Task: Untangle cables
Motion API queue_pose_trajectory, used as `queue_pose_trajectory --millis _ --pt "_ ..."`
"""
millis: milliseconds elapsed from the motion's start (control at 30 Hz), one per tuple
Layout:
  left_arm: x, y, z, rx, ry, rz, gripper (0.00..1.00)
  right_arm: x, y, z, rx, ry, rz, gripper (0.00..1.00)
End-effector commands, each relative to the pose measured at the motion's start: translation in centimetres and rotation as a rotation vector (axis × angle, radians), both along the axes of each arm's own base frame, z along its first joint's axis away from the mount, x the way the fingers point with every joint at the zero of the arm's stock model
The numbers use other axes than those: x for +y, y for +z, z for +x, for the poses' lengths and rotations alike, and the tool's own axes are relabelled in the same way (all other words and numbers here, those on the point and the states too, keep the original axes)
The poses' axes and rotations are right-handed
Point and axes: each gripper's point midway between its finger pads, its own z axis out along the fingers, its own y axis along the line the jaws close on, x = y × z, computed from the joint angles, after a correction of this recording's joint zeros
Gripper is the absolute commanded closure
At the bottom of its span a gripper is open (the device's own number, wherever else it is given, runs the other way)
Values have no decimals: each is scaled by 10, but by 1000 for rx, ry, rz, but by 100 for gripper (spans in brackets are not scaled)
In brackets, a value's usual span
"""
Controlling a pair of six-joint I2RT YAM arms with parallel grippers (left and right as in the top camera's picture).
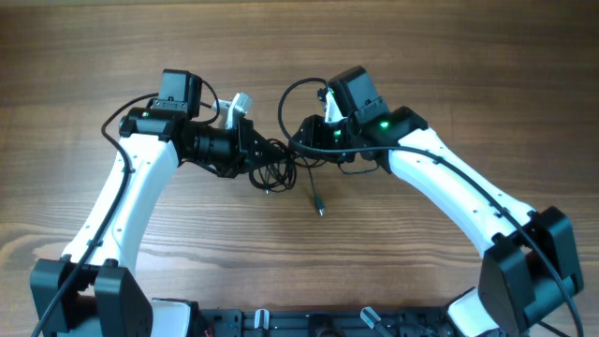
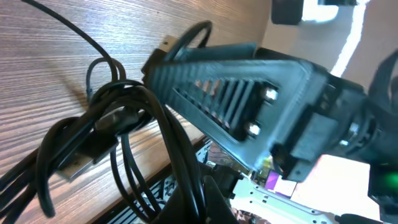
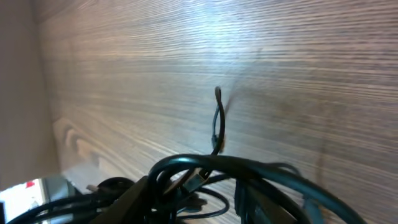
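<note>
The cables (image 1: pixel 274 168) are a knot of thin black cords at mid-table between my two grippers. One loose end with a silvery plug (image 1: pixel 320 212) trails toward the front. My left gripper (image 1: pixel 260 157) comes in from the left, and in the left wrist view this left gripper (image 2: pixel 196 193) is shut on several strands of the cables (image 2: pixel 118 118). My right gripper (image 1: pixel 301 140) meets the knot from the right. In the right wrist view the right gripper (image 3: pixel 194 183) is open, with the cables (image 3: pixel 205 163) looped between its fingers.
The right gripper's ribbed dark body (image 2: pixel 230 99) fills the left wrist view close to the knot. Thicker black arm wires (image 1: pixel 449 173) run along both white arms. The wooden table (image 1: pixel 112 47) stretches behind, and the arm bases (image 1: pixel 281 323) sit at its front edge.
</note>
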Motion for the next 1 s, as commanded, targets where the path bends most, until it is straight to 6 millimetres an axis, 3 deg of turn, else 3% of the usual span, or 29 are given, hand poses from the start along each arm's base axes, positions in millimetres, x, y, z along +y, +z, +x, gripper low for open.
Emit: queue_pose_trajectory --millis 0,67,100,167,200,267,400,667,800,833,967 --pt "-4 6 -2 -16 -26 -47 96 -6 -19 3 16 -27 -56 56" --pt "-4 6 -2 -16 -26 -47 96 -7 -23 4 16 -28 -70 57" --pt "-4 6 -2 -16 -26 -47 96 -7 -26 4 21 -26 -73 65" --pt "-4 5 -2 -17 -25 -41 96 -7 -30 4 34 -26 -80 94" --pt "-3 3 -1 -18 -22 -30 96 -8 -32 3 45 -31 -82 96" --pt "5 -9 2 -25 -1 53 96 -5 -30 0 65 -38 -63 96" --pt "30 -38 8 39 100 268 96 9 -6 -2 42 12 47 96" --pt "55 -57 10 86 194 443 96 -1 71 -2 -127 -2 148 96" --pt "78 -69 13 156 326 574 96 -20 105 -2 -214 -51 162 96" --pt "85 -72 13 173 363 614 96 -33 114 0 -242 -90 146 96" --pt "94 -76 12 197 406 665 96 -74 118 6 -285 -223 35 96"
